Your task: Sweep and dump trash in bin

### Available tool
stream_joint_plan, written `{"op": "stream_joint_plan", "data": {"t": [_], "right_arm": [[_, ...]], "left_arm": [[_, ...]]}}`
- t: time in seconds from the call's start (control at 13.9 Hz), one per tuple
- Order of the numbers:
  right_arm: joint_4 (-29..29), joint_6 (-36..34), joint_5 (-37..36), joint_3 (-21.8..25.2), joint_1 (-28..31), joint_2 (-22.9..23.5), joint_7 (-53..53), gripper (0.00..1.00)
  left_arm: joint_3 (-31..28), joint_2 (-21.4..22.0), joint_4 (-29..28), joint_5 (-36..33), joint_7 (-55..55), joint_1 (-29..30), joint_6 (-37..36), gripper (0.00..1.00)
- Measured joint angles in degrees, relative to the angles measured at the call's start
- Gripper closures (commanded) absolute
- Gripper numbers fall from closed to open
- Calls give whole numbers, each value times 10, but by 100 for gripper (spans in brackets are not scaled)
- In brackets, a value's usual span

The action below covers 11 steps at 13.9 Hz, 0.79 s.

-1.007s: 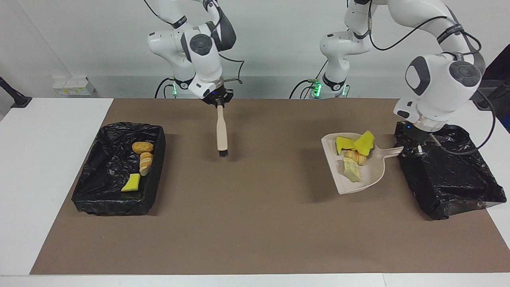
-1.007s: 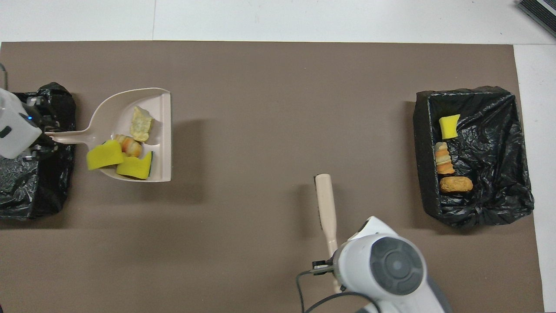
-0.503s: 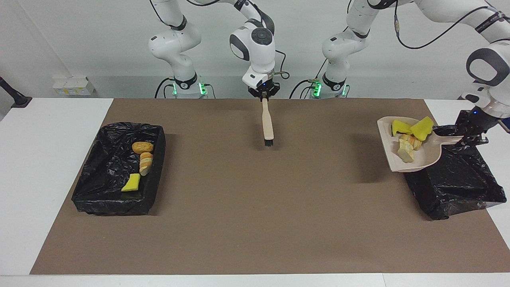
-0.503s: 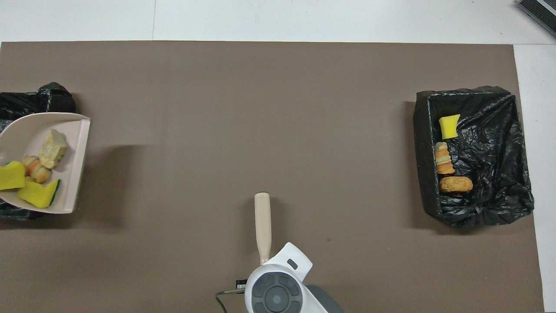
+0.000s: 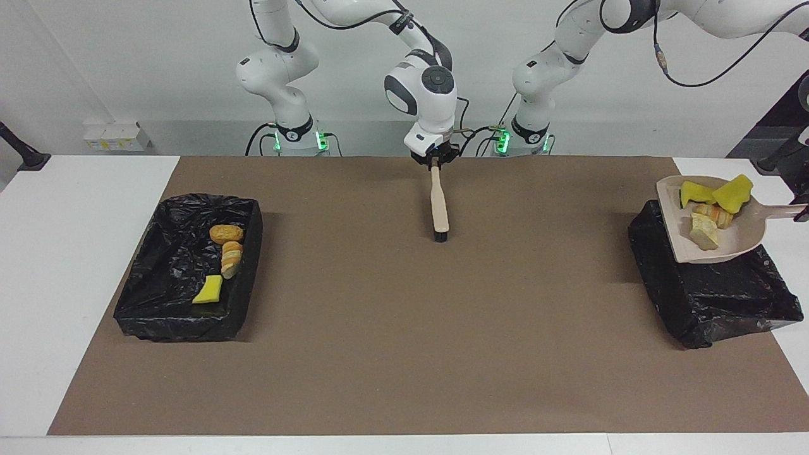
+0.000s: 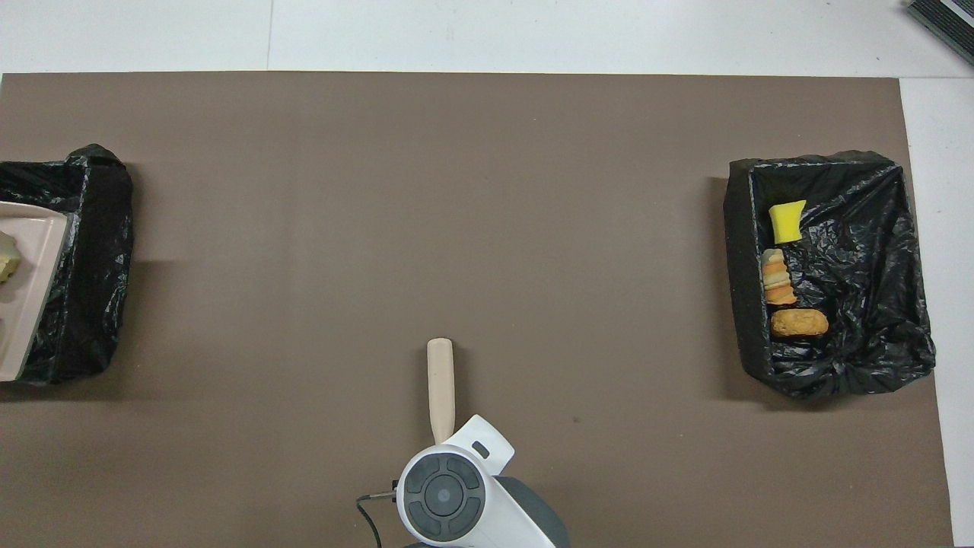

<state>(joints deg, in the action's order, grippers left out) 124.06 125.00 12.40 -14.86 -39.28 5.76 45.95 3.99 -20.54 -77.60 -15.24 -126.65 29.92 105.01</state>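
Over the bin at the left arm's end of the desk, my left gripper sits right at the frame edge in the facing view, only a dark sliver of it showing at the end of the dustpan [image 5: 711, 218] handle. I read it as clamped on that handle, since the pan hangs level in the air with nothing else to carry it. The pan carries 4 bits of the trash [image 5: 711, 202]: 2 yellow sponge chunks toward the handle and 2 tan bread-like pieces just beside them, all heaped near the pan's back wall. Under the pan lies the black-lined bin [image 5: 714, 291], and the pan's open lip reaches over its nearer rim.

My right gripper [image 5: 434, 162] hangs over the middle of the desk near the robots' edge, closed on the handle of the brush [image 5: 439, 205], whose bristles point down toward the brown mat [image 5: 404, 354]. That arm is waiting.

At the right arm's end, a second black-lined bin [image 5: 189, 268] already holds 3 bits [image 5: 224, 259]: a brown roll, a layered bread piece and a yellow sponge wedge.

I judge the sweeping done, as no trash is left on the mat, and the dump is the step in hand. The next move calls for tipping the pan lip-down so the 4 bits slide off, keeping the lip inside the bin's walls. The sponge chunks sit high and may bounce out.
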Motion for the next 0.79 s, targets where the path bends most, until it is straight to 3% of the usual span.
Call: {"op": "stream_joint_plan", "data": {"t": [0.07,0.14,0.22,0.5,0.79], "right_arm": [[0,0,0,0,0,0,0,33],[-1,0,0,0,0,0,0,23],[-2,0,0,0,0,0,0,3],[-23,0,-2,9,24,-6,0,0],[-63,-72,-5,19,144,-66,-54,0]], "left_arm": [[2,-4,5,-18,0,0,13,100],[4,-6,7,-40,0,0,29,100],[5,-8,7,-64,2,-2,48,100],[12,-15,-20,-169,86,-10,100,100],[13,-5,-53,-297,228,-42,101,100]]}}
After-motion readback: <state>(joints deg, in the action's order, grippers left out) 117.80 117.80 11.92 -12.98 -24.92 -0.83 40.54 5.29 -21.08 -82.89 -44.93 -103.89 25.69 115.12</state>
